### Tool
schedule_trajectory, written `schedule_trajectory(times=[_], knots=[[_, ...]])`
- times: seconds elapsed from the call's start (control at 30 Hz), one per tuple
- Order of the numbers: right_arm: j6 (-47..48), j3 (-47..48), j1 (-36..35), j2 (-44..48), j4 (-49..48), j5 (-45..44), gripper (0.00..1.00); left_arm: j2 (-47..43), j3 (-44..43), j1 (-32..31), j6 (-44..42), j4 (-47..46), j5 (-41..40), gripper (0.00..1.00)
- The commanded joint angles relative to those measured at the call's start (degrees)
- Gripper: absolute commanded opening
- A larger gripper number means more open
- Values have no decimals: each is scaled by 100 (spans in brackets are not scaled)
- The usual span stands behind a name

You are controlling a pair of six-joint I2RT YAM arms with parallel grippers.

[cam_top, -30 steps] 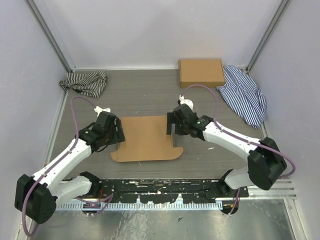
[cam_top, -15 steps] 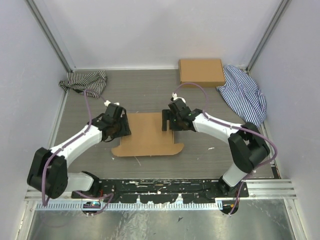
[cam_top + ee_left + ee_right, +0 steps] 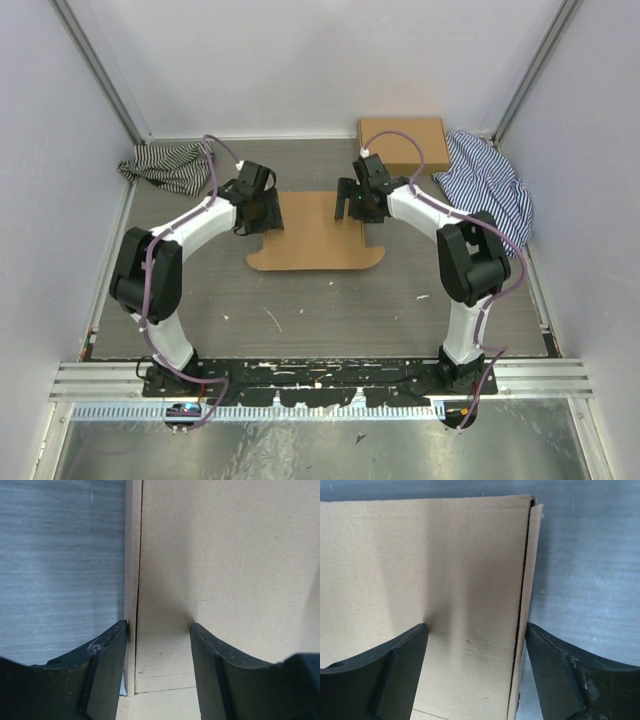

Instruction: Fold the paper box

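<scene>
Risk notes first. The plain brown die-cut cardboard paper box [image 3: 315, 238] lies flat on the far half of the grey wood-grain table [image 3: 300, 310], between the two wrists.

Left gripper [image 3: 159, 640]: jaws stand well apart and straddle the box's left edge. One finger [image 3: 107, 665] is just outside the cardboard and the other rests over the top panel. I see nothing clamped.

Right gripper [image 3: 476, 640]: same arrangement mirrored on the right edge, jaws wide, outer finger [image 3: 555, 675] over bare table beside the seam. No hold that I can see.

What could go wrong:
- If one side bears in before the other, I expect the box to skate or turn on the smooth table.
- The smaller ready-made brown cardboard box [image 3: 403, 145] and the blue striped cloth [image 3: 490, 190] sit near the right wrist, so a push that way could run into them.
- A finger bearing on the panel rather than on a crease could dent it.
- The dark seam along each edge looks slightly open, so a fingertip could catch and lift the flap.

Pose: both arms reach far out from their bases. The wrists are turned inward, facing each other across the box, with the fingers angled down. My judgement is that little reach is left.
</scene>
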State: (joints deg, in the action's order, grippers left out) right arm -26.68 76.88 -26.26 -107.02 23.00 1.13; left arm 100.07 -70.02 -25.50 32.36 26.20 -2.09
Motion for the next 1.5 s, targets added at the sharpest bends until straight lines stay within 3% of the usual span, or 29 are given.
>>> schedule_trajectory(times=[0.0,0.1,0.2,0.43,0.77,1.0,1.47], knots=[[256,941,-20,-243,189,285,84,376,-793,94,-112,198,404,59],[309,1242,-14,-272,407,-74,88,381,-1084,154,-218,461,191,61],[335,1298,13,-116,586,-398,100,132,-1081,287,-340,624,-107,65],[446,1056,16,716,1026,-845,100,-1015,-603,589,-493,799,-203,69],[297,-906,-81,2441,1020,66,100,-2567,1565,588,-214,-131,717,71],[448,-1392,-403,2509,809,-11,100,-2442,1761,587,-228,-434,922,78],[514,-1181,-414,1855,629,-384,100,-1696,1549,552,-368,-549,1275,76]])
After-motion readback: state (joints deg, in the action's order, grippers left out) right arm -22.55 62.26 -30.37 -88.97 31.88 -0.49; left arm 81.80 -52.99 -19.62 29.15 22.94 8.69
